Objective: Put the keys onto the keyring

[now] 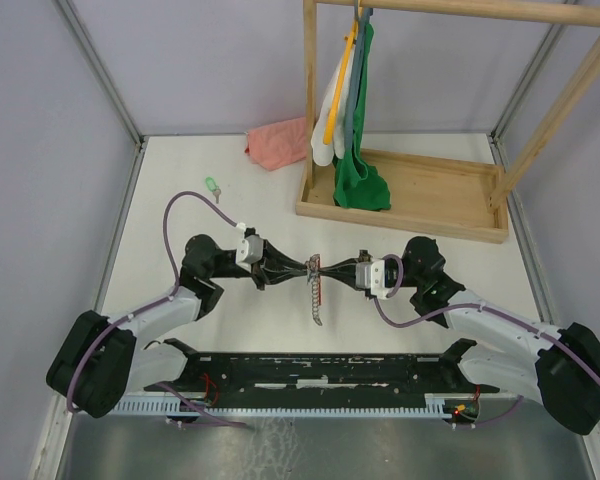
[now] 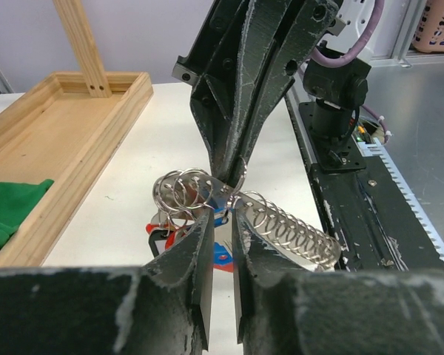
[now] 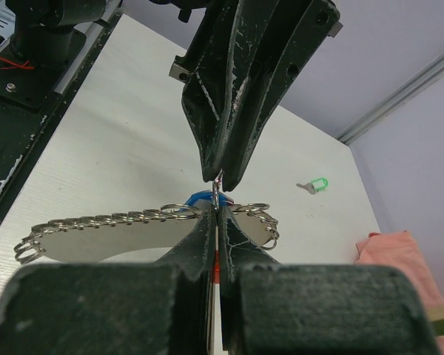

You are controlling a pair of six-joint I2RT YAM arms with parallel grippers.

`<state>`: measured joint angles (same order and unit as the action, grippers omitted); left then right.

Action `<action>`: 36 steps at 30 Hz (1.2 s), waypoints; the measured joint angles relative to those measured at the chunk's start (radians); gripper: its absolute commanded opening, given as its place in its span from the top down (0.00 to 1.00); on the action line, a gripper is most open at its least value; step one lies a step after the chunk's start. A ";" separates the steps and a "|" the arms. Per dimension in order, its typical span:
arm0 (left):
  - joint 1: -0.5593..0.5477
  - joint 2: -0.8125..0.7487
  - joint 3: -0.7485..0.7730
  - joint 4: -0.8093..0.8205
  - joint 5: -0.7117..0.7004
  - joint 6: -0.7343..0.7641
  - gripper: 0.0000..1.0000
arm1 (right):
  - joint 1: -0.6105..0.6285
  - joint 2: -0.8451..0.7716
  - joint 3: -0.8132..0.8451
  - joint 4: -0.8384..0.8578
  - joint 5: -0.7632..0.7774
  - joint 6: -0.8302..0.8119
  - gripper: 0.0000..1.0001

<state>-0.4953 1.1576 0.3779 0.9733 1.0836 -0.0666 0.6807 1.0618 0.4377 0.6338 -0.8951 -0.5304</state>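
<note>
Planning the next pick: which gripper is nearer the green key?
Left, narrowly. Both grippers meet at the keyring, with the green key far-left of them; the left gripper is on the key's side, the right gripper just beyond.

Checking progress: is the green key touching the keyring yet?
Apart. The top external view shows the green key lying alone, with bare table between it and the keyring.

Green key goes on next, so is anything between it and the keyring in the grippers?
Nothing on the table. Only the left arm's purple cable arcs between the green key and the keyring in the top view.
</note>
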 measured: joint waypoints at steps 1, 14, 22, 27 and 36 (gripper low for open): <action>0.000 0.005 0.005 0.000 0.000 -0.001 0.83 | 0.000 0.000 0.000 0.000 -0.002 0.000 0.99; -0.002 0.154 0.048 0.062 -0.003 -0.192 0.97 | 0.013 0.029 0.005 0.031 0.004 0.011 0.99; -0.019 0.245 0.047 0.184 -0.038 -0.417 0.97 | 0.019 0.080 0.005 0.119 0.029 0.041 0.99; -0.037 0.204 -0.006 0.168 -0.088 -0.434 0.82 | 0.023 0.091 0.005 0.188 0.073 0.043 0.99; -0.048 -0.164 -0.156 0.050 -0.277 -0.201 0.71 | 0.024 0.053 -0.011 0.163 0.148 0.034 0.99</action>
<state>-0.5438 0.9936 0.2218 1.0233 0.8066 -0.2680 0.7044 1.1149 0.4271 0.7963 -0.7467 -0.4965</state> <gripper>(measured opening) 0.267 0.015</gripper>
